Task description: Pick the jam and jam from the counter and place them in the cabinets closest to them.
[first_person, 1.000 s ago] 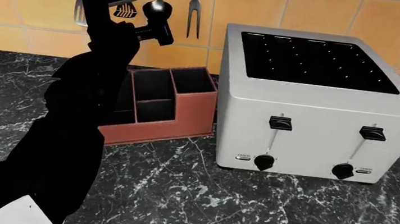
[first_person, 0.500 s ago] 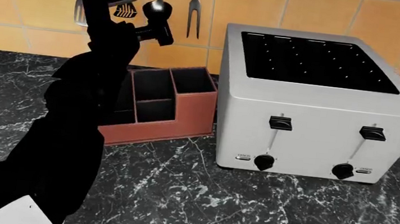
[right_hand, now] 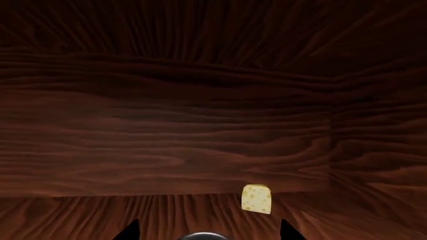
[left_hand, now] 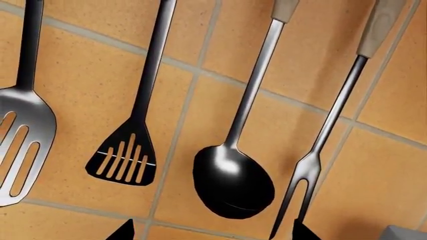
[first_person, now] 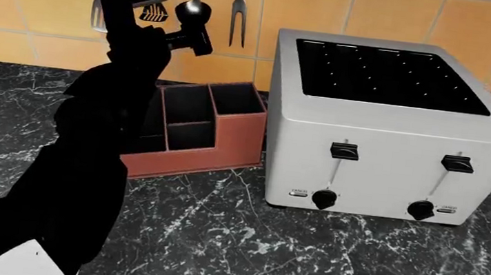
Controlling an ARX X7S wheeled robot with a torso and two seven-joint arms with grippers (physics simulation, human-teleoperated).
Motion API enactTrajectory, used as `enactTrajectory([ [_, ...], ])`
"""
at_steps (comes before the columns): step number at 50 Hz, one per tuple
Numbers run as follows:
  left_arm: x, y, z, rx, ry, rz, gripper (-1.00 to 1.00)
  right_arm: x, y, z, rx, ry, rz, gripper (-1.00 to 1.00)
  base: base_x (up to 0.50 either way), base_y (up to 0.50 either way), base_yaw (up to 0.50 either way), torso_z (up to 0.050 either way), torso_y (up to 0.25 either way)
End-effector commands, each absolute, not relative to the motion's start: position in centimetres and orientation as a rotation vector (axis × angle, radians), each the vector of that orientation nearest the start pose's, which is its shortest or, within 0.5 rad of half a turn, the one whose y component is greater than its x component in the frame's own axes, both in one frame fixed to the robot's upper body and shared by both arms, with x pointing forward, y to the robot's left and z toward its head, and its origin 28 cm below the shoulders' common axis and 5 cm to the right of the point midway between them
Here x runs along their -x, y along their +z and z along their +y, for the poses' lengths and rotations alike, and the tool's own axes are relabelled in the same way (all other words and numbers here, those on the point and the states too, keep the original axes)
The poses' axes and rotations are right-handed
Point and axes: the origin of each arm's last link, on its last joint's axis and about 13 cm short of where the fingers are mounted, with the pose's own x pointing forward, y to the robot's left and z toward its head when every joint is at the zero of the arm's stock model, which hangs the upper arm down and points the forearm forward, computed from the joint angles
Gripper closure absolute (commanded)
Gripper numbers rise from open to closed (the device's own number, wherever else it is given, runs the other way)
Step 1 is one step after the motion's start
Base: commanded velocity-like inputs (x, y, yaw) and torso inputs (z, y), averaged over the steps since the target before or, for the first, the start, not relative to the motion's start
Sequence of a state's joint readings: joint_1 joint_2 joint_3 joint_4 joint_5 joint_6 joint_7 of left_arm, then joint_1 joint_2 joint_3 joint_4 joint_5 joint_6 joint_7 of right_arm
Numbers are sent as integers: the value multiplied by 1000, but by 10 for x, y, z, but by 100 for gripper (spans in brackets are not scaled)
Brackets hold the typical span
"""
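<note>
L arm (first_person: 85, 161) hides utensil caddy (first_person: 213, 130) beside toaster (first_person: 385, 132).

Glossy marble counter (first_person: 242, 248), brushed-metal toaster (first_person: 392, 154).

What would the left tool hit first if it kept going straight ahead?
Probably the shiny dark metal ladle hanging between its fingertips, with the orange tiled wall right behind; depth is unclear.

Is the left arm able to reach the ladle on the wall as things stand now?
Probably yes. The left gripper is raised in front of the tiled wall, close to the ladle, and its wrist view shows nothing between them. Its fingertips appear spread, so the jaws look open.
</note>
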State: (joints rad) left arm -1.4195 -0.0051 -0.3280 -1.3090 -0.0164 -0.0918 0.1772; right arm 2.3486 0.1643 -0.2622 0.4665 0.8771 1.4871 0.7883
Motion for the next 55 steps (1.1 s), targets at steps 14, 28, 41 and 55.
enactTrajectory([
  [14, -442, 259, 210, 335, -175, -163, -100, -173, 574, -82, 78, -184, -421, -100, 0, 0, 0, 0, 0],
  [28, -443, 266, 209, 304, -219, -207, -100, -153, 564, -78, 134, -158, -502, -100, -10, 0, 0, 0, 0],
  [41, -443, 278, 210, 306, -248, -253, -100, -148, 559, -77, 145, -144, -495, -100, -500, 2, 0, 0, 0],
  [55, -440, 282, 211, 305, -288, -279, -100, -141, 552, -78, 164, -104, -467, -100, -500, 2, 0, 0, 0],
])
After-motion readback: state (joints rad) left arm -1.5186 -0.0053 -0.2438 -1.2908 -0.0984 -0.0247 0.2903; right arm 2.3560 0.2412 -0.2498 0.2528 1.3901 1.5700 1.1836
